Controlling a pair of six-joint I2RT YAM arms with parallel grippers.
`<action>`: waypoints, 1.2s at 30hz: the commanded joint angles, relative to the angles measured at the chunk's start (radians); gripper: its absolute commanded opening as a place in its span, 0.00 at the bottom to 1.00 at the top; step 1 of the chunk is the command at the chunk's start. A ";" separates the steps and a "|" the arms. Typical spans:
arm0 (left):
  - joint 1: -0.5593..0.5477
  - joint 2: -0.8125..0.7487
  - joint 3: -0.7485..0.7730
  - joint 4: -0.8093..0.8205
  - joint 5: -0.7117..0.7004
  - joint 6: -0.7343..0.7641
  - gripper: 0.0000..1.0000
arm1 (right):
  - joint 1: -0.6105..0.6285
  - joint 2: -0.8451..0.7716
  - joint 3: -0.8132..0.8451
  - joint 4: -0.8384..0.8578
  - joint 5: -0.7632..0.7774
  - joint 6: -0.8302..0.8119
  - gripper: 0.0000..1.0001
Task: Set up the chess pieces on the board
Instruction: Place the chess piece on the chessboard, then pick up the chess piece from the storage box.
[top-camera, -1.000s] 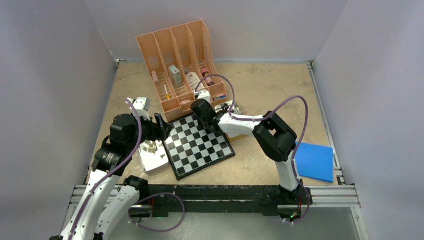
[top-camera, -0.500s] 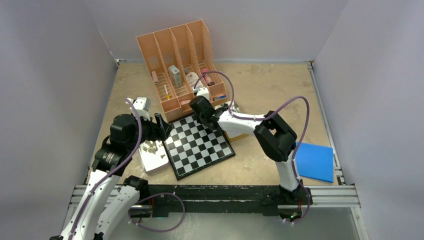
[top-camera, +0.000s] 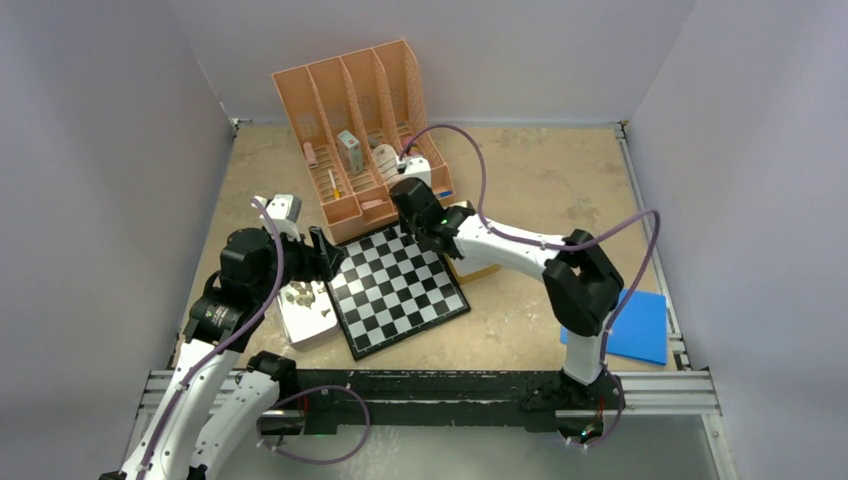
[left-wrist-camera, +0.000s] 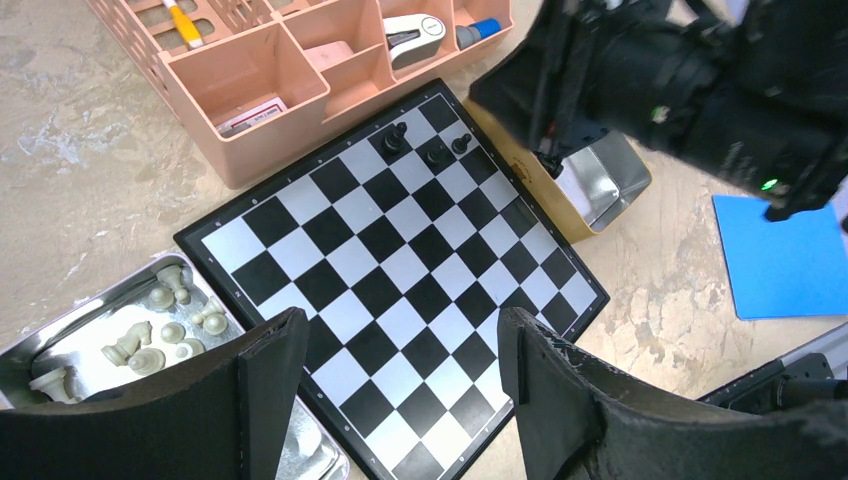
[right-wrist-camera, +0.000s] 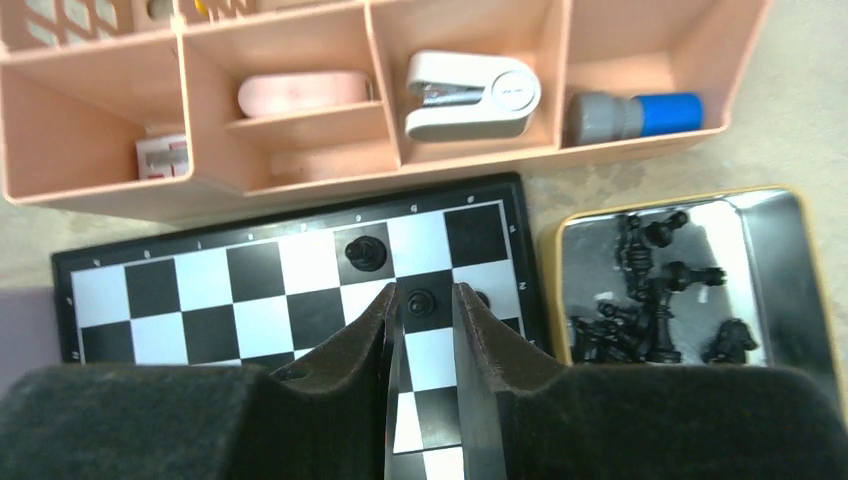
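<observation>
Board (left-wrist-camera: 400, 280) is lying flat on the worktop (left-wrist-camera: 90, 150), its edge running parallel to the organizer (left-wrist-camera: 250, 150) front. Three black chess pieces (left-wrist-camera: 436, 155) are standing upright on the two rows nearest the organizer. Right gripper (right-wrist-camera: 422, 293) is hovering over them, slightly parted, released. Left gripper (left-wrist-camera: 400, 330) is gaping wide, empty

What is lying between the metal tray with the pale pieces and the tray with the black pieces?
The board, carrying three black pieces near one corner, as the left wrist view shows.
</observation>
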 joint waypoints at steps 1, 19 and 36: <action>0.007 -0.005 -0.004 0.029 0.001 0.001 0.69 | -0.045 -0.084 -0.028 -0.008 0.053 -0.009 0.28; 0.006 -0.001 -0.005 0.031 0.008 0.003 0.69 | -0.231 -0.068 -0.184 0.105 -0.031 -0.034 0.28; 0.006 0.018 -0.004 0.035 0.022 0.007 0.69 | -0.239 0.083 -0.131 0.163 -0.063 -0.071 0.30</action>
